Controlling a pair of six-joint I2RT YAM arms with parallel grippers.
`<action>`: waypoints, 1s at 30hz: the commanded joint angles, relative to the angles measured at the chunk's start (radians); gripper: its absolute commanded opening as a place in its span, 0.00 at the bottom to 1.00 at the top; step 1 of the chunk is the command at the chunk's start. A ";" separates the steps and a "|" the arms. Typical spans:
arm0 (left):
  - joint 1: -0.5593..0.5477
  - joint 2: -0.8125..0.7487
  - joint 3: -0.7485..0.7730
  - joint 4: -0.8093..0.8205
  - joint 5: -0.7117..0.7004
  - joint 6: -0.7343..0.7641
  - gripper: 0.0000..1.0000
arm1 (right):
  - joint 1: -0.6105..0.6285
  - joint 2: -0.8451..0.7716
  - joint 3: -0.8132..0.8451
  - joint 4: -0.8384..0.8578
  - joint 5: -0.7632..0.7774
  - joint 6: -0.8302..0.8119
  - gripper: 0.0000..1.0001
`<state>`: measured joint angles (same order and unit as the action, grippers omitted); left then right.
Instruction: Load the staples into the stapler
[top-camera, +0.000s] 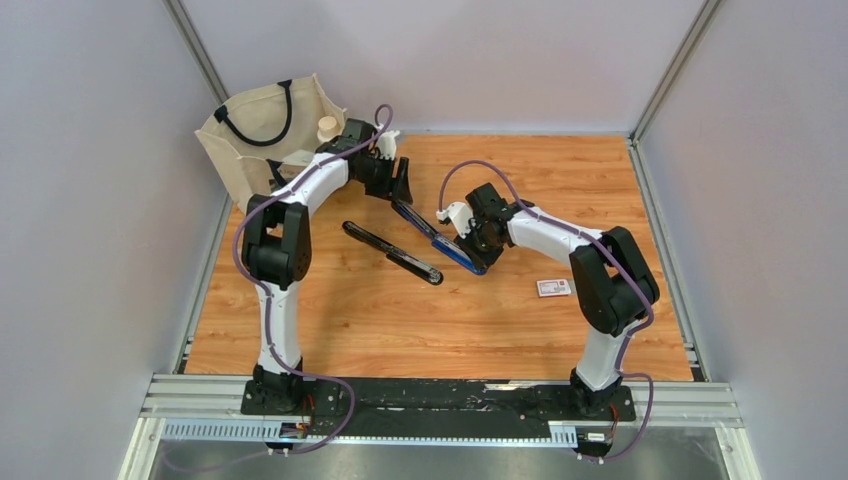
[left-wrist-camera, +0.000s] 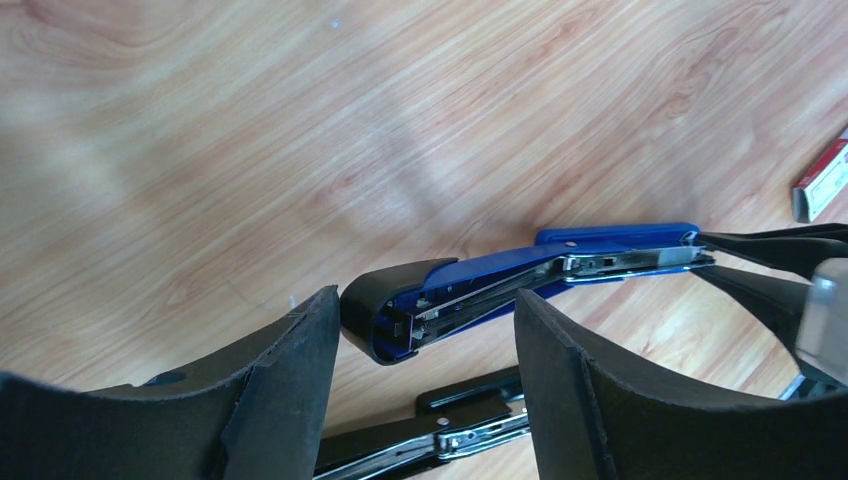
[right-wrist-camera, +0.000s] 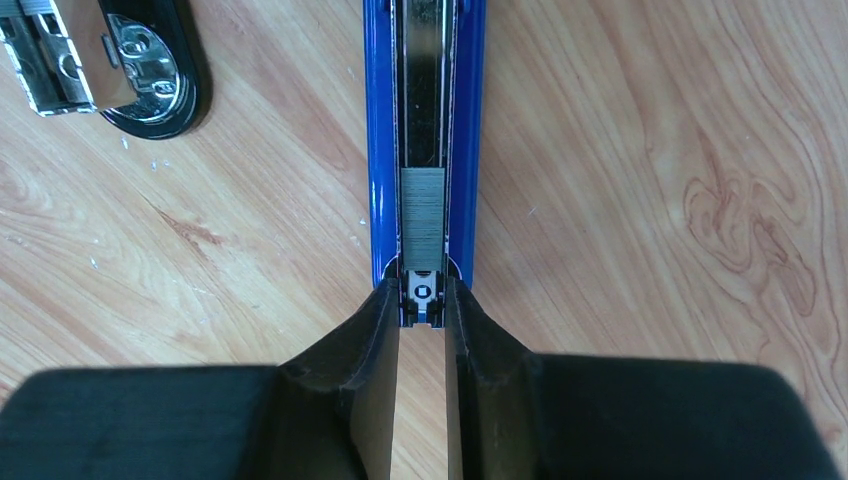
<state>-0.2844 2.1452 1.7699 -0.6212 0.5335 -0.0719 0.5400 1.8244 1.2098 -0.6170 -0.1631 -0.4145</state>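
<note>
Staples (right-wrist-camera: 423, 212) lie in blue stapler (right-wrist-camera: 377, 120), right fingers (right-wrist-camera: 350, 400) gripping

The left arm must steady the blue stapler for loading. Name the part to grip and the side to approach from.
Likely best: grip the blue stapler at its black-capped end, coming down from above and closing across its narrow sides. That end is free and lines up with the gap of the open left pincer; the right pincer clamps the opposite end.

Bright, even light with faint shadows; a pale sheen washes the counter (left-wrist-camera: 150, 120); the close foreground is slightly blurred.
</note>
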 joint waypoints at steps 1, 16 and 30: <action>-0.090 -0.100 0.019 -0.022 0.138 -0.075 0.71 | 0.002 0.056 -0.003 0.025 0.027 -0.001 0.12; -0.165 -0.177 0.002 -0.008 0.161 -0.108 0.71 | -0.002 0.019 -0.058 0.123 0.025 0.002 0.12; -0.157 -0.248 0.007 -0.020 0.172 -0.052 0.75 | -0.020 -0.014 -0.104 0.198 0.024 -0.027 0.11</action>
<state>-0.4477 1.9926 1.7744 -0.6212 0.6872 -0.1619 0.5331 1.7935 1.1427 -0.4789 -0.1524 -0.4137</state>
